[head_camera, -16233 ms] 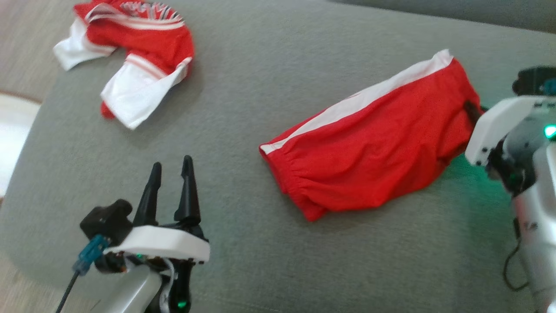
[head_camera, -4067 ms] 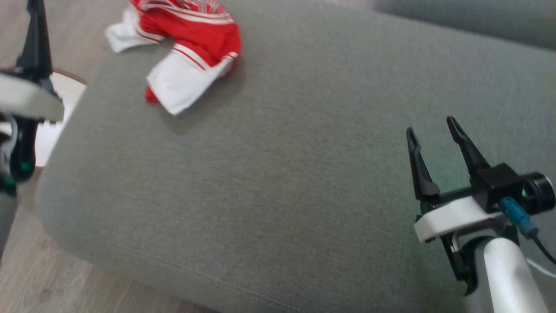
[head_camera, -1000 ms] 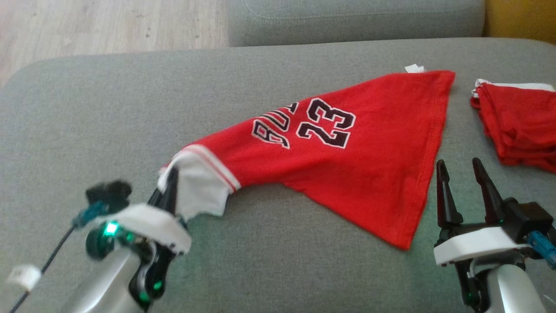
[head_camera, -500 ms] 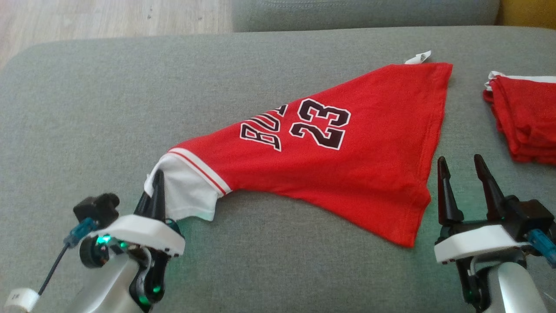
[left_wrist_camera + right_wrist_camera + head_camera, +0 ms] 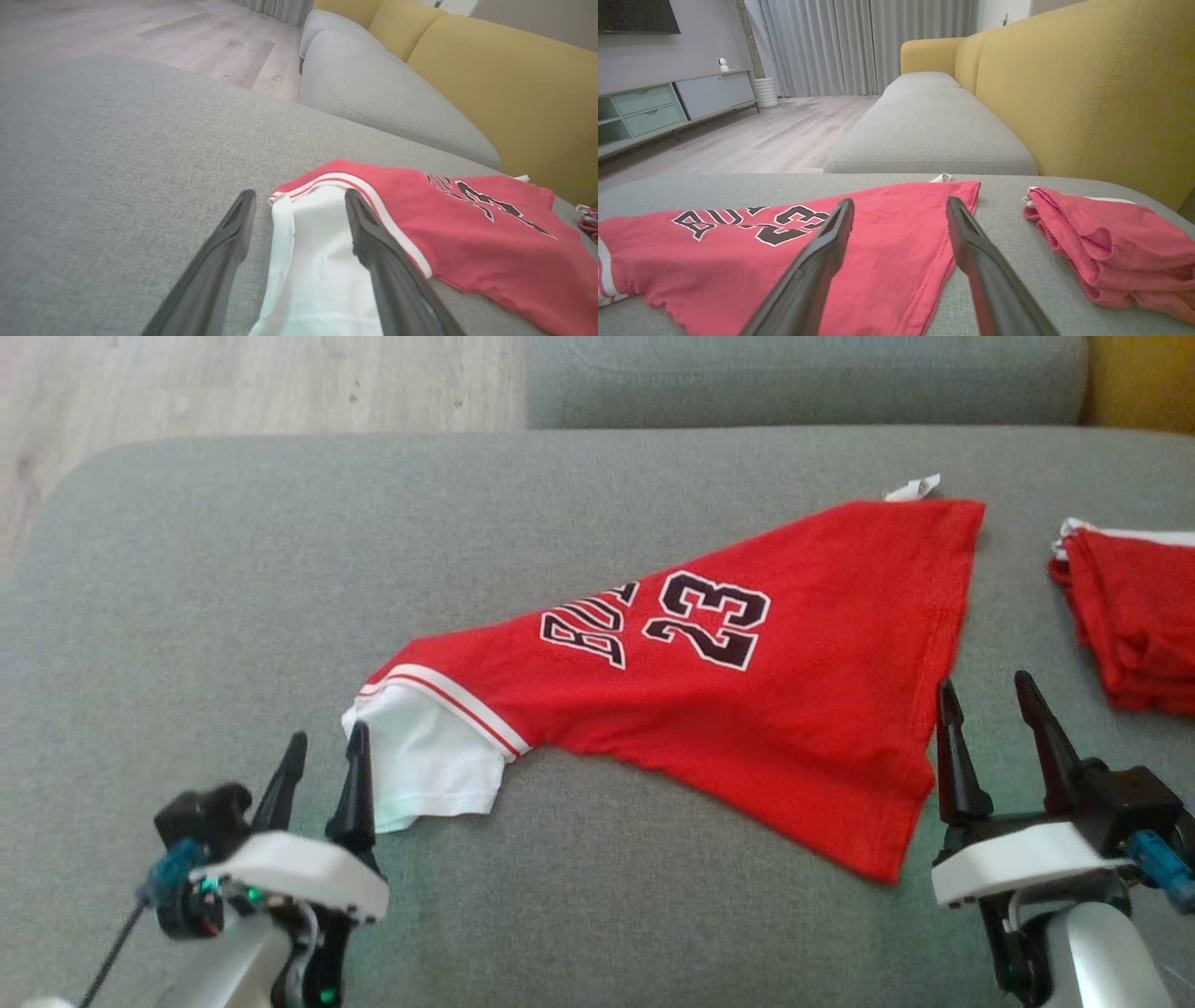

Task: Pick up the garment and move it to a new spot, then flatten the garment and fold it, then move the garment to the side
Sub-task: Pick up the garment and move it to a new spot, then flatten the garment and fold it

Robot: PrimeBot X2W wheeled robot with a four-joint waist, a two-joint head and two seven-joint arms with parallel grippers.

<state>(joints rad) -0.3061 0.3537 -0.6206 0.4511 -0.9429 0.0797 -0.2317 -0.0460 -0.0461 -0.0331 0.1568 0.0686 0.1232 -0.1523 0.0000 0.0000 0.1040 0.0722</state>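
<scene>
Released since half a second ago, my left end effector (image 5: 327,734) spread at the white sleeve (image 5: 425,775) of the jersey (image 5: 747,709), right end effector (image 5: 983,683) likewise unclenched near the hem.

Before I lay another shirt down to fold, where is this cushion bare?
Bare: the cushion left of and beyond the jersey, and the near strip between the left gripper and right gripper. Crowded: the right, where the folded red garment lies beside the jersey.
</scene>
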